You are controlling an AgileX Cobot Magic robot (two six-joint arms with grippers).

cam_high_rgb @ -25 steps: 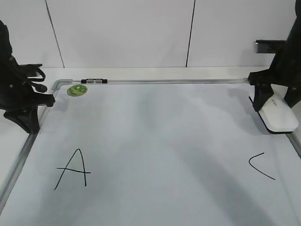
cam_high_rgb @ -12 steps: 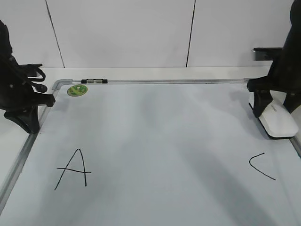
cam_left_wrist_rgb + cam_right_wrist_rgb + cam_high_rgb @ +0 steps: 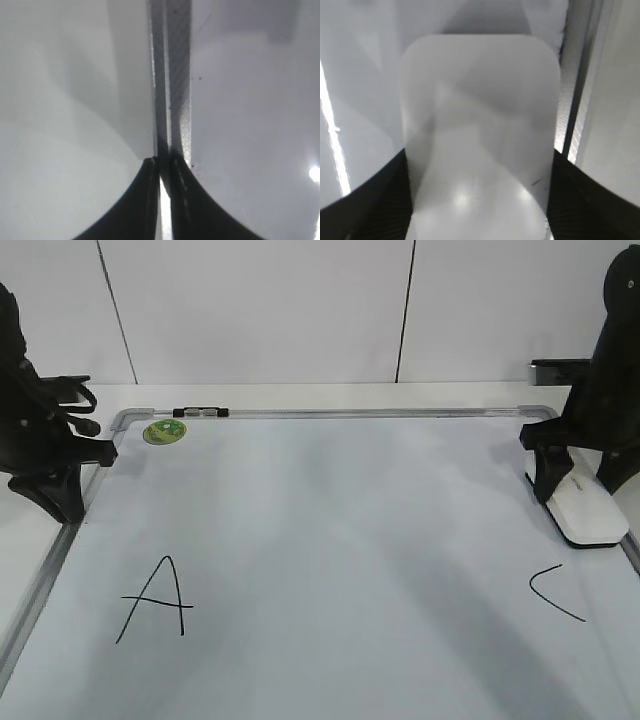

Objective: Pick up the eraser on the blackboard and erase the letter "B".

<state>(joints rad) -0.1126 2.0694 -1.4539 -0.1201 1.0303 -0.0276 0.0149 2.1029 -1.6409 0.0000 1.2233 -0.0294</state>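
Note:
The blackboard [image 3: 330,530] lies flat, a white board in a silver frame. The eraser [image 3: 590,517] is a white rounded block at the board's right edge. My right gripper [image 3: 578,483] is shut on it, one finger on each long side. In the right wrist view the eraser [image 3: 480,115] fills the space between the jaws [image 3: 477,200]. No letter "B" shows on the board; only a black "A" [image 3: 152,600] and a black "C" [image 3: 555,592] show. My left gripper [image 3: 62,502] is shut and empty over the board's left frame rail [image 3: 172,75].
A round green magnet [image 3: 164,431] sits at the board's far left corner. A small black and silver clip [image 3: 200,412] sits on the far frame rail. A white panelled wall stands behind the table. The board's right frame rail [image 3: 580,100] runs just beside the eraser.
My right gripper and the eraser have shifted a little left and toward the front, closer to the "C". The left arm has not moved.

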